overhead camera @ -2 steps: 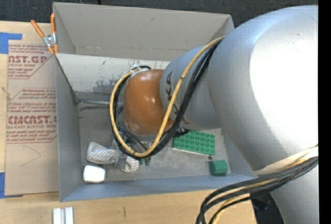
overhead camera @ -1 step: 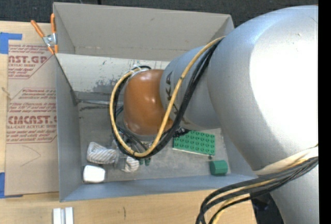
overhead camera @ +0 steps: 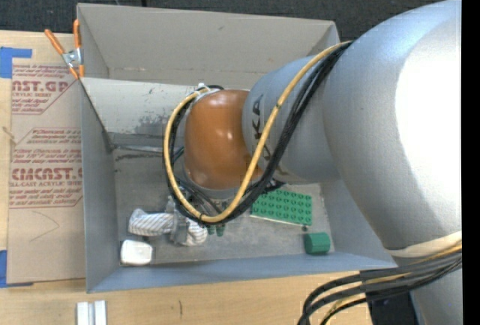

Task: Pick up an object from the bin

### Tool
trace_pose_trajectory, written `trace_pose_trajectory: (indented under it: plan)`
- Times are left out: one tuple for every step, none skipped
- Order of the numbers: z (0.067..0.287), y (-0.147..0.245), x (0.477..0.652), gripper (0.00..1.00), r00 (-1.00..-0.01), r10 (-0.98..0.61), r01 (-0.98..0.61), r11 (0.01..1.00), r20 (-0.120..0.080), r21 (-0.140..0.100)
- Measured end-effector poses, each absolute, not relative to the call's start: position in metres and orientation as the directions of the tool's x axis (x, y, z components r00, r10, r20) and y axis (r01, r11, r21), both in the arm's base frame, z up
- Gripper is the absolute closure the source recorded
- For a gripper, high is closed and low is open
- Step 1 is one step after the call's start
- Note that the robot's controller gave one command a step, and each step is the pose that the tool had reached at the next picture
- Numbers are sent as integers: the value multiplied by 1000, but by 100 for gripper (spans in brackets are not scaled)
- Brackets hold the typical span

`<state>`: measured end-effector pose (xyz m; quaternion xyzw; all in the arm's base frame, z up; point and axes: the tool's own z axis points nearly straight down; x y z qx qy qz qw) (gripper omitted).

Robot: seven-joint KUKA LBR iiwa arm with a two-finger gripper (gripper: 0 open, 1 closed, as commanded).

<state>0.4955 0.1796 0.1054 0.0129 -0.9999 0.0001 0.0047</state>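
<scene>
My gripper (overhead camera: pixel 182 224) is low in the front left part of the bin, under the arm's orange cover. It stands on or right at a crumpled grey-and-white patterned cloth (overhead camera: pixel 150 222) that spreads to its left, with another bit showing at its right. Whether it has hold of the cloth is hidden. A small white block (overhead camera: pixel 136 251) lies just in front of the cloth, near the bin's front left corner.
A flat green studded plate (overhead camera: pixel 285 207) lies on the bin floor to the right of the gripper, partly under the arm. A small green block (overhead camera: pixel 317 242) sits by the front right corner. The arm covers the bin's middle and right.
</scene>
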Motion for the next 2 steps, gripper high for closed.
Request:
trace_pose_trajectory:
  plan:
    - [132,182,502,100,-1000,-22,-23,1000,-8,6]
    - [145,183,493,100,-999,-37,-37,999,15,-2]
